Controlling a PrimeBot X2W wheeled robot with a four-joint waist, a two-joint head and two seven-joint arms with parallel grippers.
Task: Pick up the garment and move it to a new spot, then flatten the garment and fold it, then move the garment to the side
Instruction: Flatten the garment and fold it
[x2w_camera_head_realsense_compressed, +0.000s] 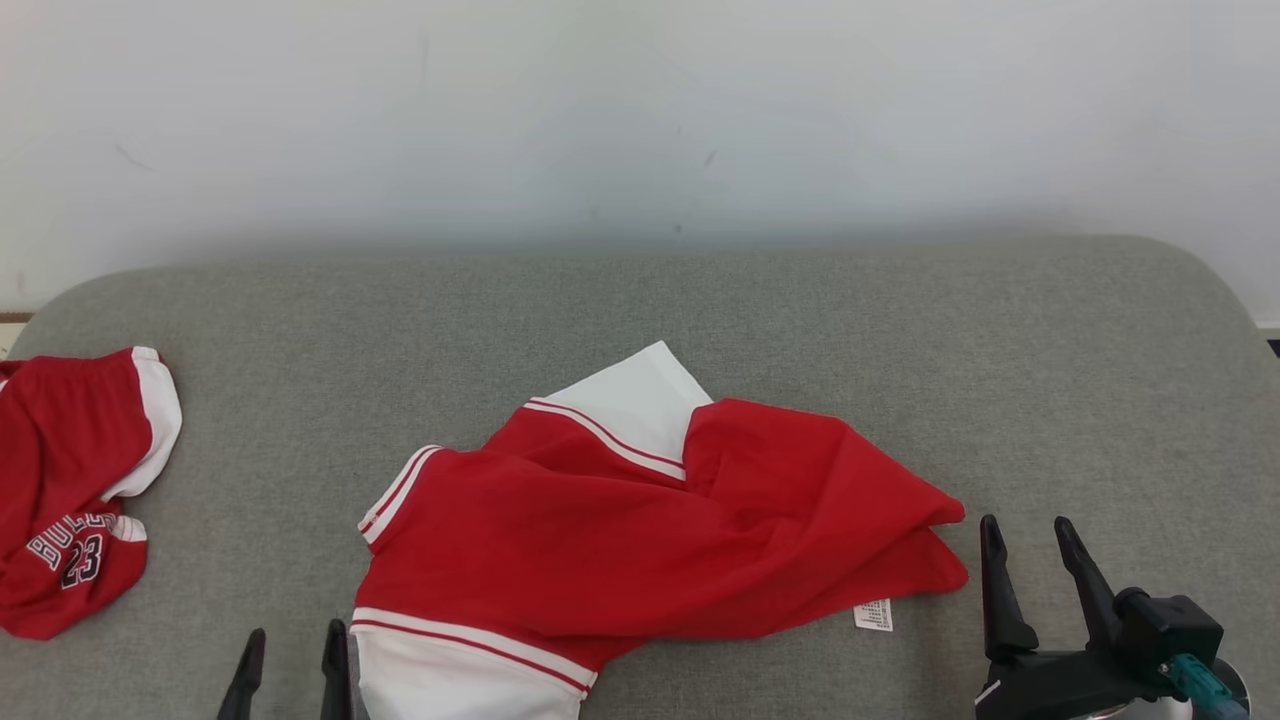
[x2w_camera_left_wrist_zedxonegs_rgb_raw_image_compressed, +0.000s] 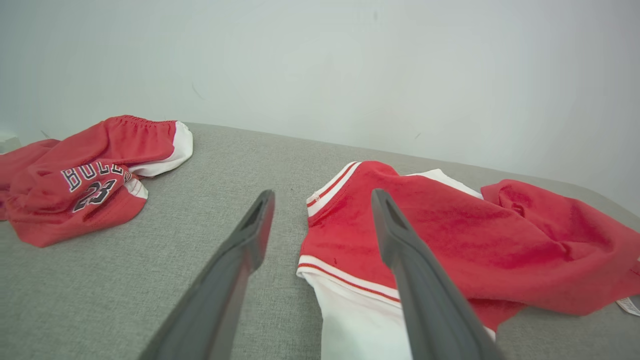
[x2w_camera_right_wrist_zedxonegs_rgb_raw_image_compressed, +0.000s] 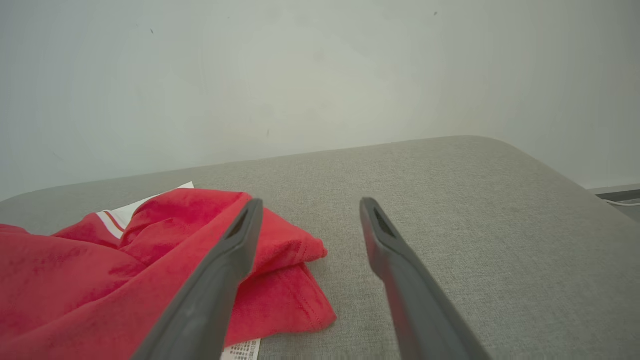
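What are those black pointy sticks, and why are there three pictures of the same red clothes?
The sticks are a robot's fingers. It has two arms, each ending in a two-finger gripper. One picture comes from a camera on its head, looking down at a grey padded surface. There you see the left gripper and the right gripper. The other two pictures come from cameras on its wrists, looking along the fingers. In the middle lies a crumpled red and white garment. Another red garment with the number 23 lies to the left. Both grippers are open, holding nothing.
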